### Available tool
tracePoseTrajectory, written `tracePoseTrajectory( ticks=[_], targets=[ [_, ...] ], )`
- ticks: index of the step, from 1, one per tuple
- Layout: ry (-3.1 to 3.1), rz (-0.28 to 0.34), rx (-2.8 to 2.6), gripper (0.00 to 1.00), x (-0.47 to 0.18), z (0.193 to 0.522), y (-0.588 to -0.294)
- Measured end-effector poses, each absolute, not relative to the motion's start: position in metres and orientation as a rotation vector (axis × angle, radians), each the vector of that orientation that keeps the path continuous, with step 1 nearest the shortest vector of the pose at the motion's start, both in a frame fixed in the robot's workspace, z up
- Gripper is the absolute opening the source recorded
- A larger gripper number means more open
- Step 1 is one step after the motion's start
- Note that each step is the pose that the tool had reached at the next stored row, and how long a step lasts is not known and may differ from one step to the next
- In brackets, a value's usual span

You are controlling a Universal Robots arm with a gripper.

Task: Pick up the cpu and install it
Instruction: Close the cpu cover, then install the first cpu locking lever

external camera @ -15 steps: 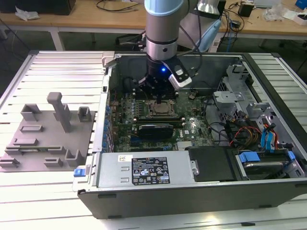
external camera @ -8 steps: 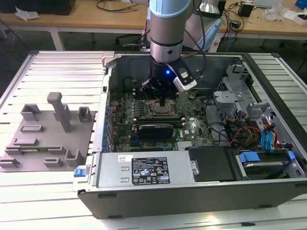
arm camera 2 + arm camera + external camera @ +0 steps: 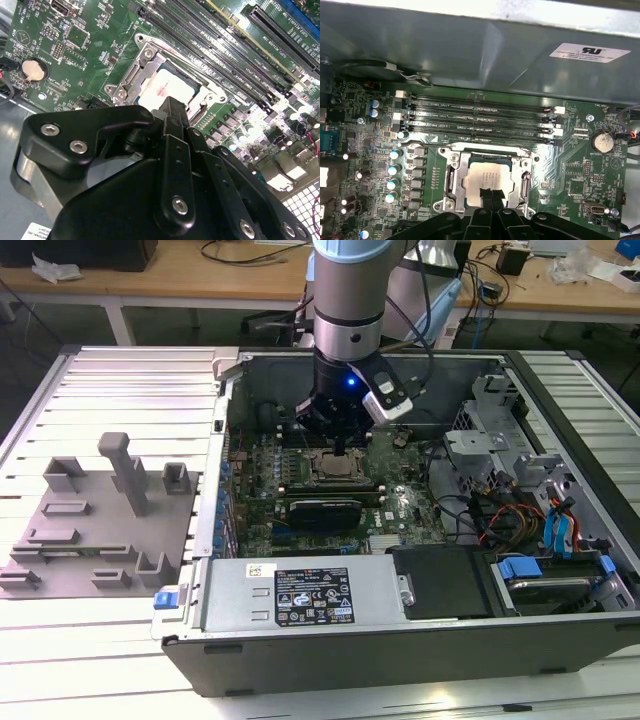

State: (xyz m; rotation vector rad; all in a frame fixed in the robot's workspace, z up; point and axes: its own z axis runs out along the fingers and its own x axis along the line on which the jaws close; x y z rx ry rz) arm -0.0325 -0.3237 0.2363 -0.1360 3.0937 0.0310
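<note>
Gripper [image 3: 342, 448] first: it points straight down inside the open computer case [image 3: 400, 640], and in both wrist views its tips [image 3: 491, 194] are right at the cpu [image 3: 490, 176]. The two fingers [image 3: 174, 111] are drawn together with barely a slit between them. I see nothing clamped in that slit, so I judge that I have hold of nothing. Whether the tips press on the chip or hang just above it, I cannot tell.

The cpu [image 3: 162, 89] lies flat, silvery top up, inside the metal socket frame [image 3: 454, 182] on the green motherboard [image 3: 570, 170], just beside the bank of memory slots [image 3: 480, 117]. Its edges look parallel to the frame on the sides that show.

I take this as the seating stage of the install. To do it well:

- I keep my wrist vertical, so that any contact goes straight down with no sideways drag. The contacts underneath are probably delicate.
- I touch lightly and near the middle of the lid, so the chip cannot tip on one edge.
- I check that the gap to the frame is even all round and that no corner rides high.
- I keep clear of the frame's hinges and screws.
</note>
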Motion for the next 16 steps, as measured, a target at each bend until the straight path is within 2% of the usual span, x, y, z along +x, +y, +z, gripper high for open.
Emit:
tracePoseTrajectory(
  ticks=[9,16],
  targets=[
    [3.094,0.031,-0.135,0.11,-0.033,0.237,-0.324],
    [3.094,0.031,-0.135,0.11,-0.033,0.262,-0.324]
  ],
)
